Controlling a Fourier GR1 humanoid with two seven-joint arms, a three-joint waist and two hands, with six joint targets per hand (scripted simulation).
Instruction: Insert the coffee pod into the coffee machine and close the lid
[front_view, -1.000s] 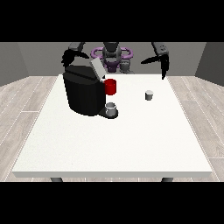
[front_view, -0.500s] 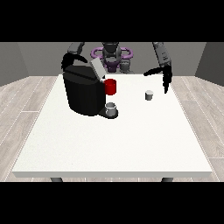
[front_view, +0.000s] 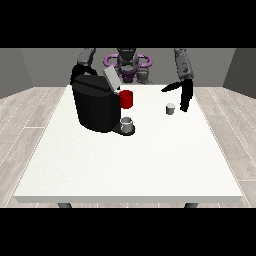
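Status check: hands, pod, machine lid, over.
Hand at view's right open, fingers pointing down beside the pod, not touching. Pod upright on table. Coffee machine lid up. Other hand partly hidden behind machine.

A black coffee machine (front_view: 96, 105) stands left of centre on the white table (front_view: 130, 165), lid (front_view: 111, 78) raised, a grey cup (front_view: 127, 123) at its base. The hand at the view's right (front_view: 184, 97) hangs, fingers straight, just beside the small grey pod (front_view: 170, 108).

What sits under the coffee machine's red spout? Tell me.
A small grey cup stands under the red spout of the coffee machine, on its dark base. What the cup holds cannot be seen.
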